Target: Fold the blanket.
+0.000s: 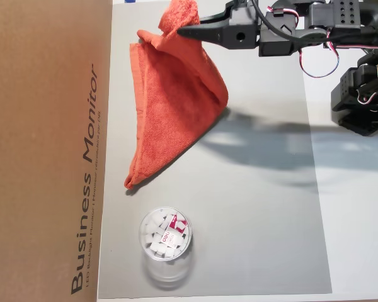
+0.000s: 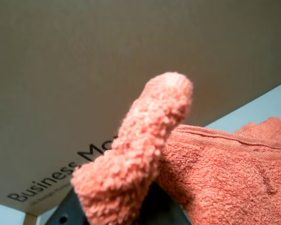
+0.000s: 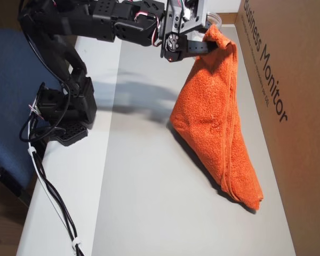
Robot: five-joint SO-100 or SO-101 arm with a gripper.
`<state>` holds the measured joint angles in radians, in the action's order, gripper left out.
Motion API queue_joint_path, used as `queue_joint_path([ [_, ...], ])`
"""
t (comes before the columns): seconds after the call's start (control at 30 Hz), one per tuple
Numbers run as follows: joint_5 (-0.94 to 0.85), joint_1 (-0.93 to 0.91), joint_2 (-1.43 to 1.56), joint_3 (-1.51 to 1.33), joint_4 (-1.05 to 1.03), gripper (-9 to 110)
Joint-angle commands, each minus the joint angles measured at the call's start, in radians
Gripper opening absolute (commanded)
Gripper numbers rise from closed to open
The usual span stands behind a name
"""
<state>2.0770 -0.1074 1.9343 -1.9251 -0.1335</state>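
Observation:
The blanket (image 1: 176, 94) is an orange-red terry towel, lifted by one corner so that it hangs in a draped triangle with its lower tip resting on the grey mat. In both overhead views my gripper (image 1: 184, 29) is shut on that raised corner. The other overhead view shows the blanket (image 3: 218, 122) hanging from my gripper (image 3: 216, 44) down toward the cardboard box. In the wrist view a roll of blanket (image 2: 136, 159) sticks up out of the shut jaws, with more of its cloth at the right.
A large cardboard box (image 1: 44, 151) printed "Business Monitor" borders the grey mat (image 1: 258, 207). A clear plastic cup (image 1: 165, 238) holding white pieces stands on the mat below the blanket. The arm's base (image 3: 64, 106) sits at the table's edge.

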Motion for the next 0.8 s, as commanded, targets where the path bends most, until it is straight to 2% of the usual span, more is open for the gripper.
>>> queue_joint_path([
  [0.0,-0.040,0.023,-0.011,0.080,0.018,0],
  [0.33,-0.061,0.055,-0.160,0.163,0.018,0],
  [0.77,-0.235,0.153,-0.443,0.382,0.018,0],
])
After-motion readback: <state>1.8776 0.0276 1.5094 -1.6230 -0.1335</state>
